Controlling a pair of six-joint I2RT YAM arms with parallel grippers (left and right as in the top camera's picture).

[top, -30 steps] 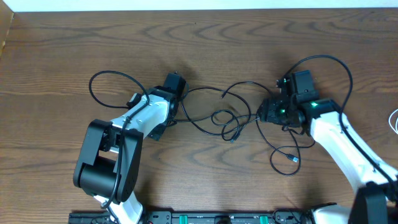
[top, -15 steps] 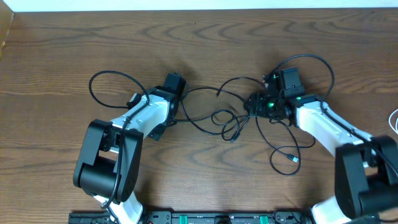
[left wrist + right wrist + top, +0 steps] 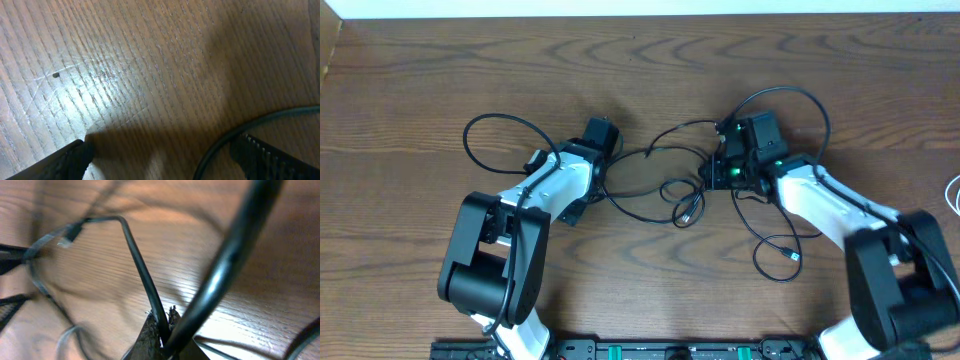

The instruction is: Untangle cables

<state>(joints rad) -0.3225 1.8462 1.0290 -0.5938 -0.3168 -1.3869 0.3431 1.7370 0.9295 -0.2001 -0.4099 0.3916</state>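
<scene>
Cables [image 3: 672,186] sprawl tangled; right jaws pinch one black strand, left jaws stand spread astride another.

The left arm [image 3: 558,185] stretches up and to the right, the left gripper [image 3: 161,145] with jaws spread wide. The right arm [image 3: 820,205] reaches inward toward centre, the right gripper [image 3: 162,330] pinched tight on a thin black cable [image 3: 139,267].

Black cables [image 3: 141,270], brown wood-grain table [image 3: 420,80]
</scene>
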